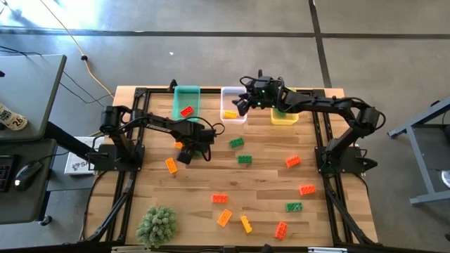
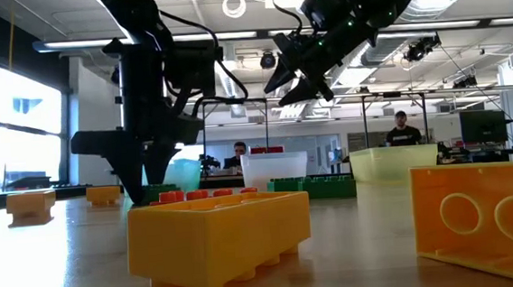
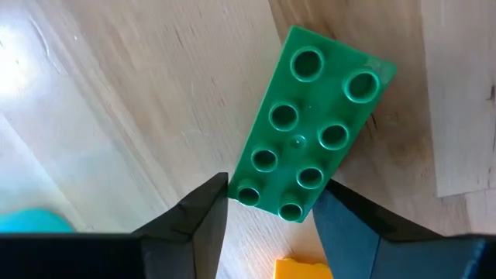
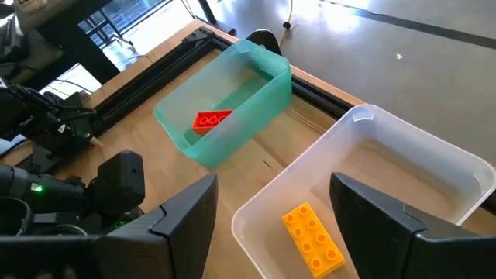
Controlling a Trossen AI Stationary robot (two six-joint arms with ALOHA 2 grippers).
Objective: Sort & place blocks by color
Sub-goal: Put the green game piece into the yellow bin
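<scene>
A green block (image 3: pixel 310 132) is tilted studs up, its far end raised off the wooden table, and my left gripper (image 3: pixel 271 208) is shut on its near end. In the high view this gripper (image 1: pixel 187 153) points down at the table's left middle, hiding the green block, with a yellow-orange block (image 1: pixel 180 145) beside it. My right gripper (image 1: pixel 242 105) hangs open above the clear bin (image 4: pixel 434 167), nothing between its fingers. A yellow-orange block (image 4: pixel 311 236) lies in that bin. A red block (image 4: pixel 211 120) lies in the teal bin (image 4: pixel 267 93). My left gripper pinches the green block's two long sides (image 3: pixel 242 194) between its two fingers, at the end nearest the gripper. The fingers come from above, pointing down, and lie across the block. The block is tilted with its studs up, its far end raised off the table.
A yellow bin (image 1: pixel 283 116) stands right of the clear bin at the far edge. Loose blocks are scattered: green (image 1: pixel 236 143), red-orange (image 1: pixel 293 161), yellow-orange (image 1: pixel 171 165) and several more toward the near edge. A fuzzy green plant ball (image 1: pixel 156 225) sits near left.
</scene>
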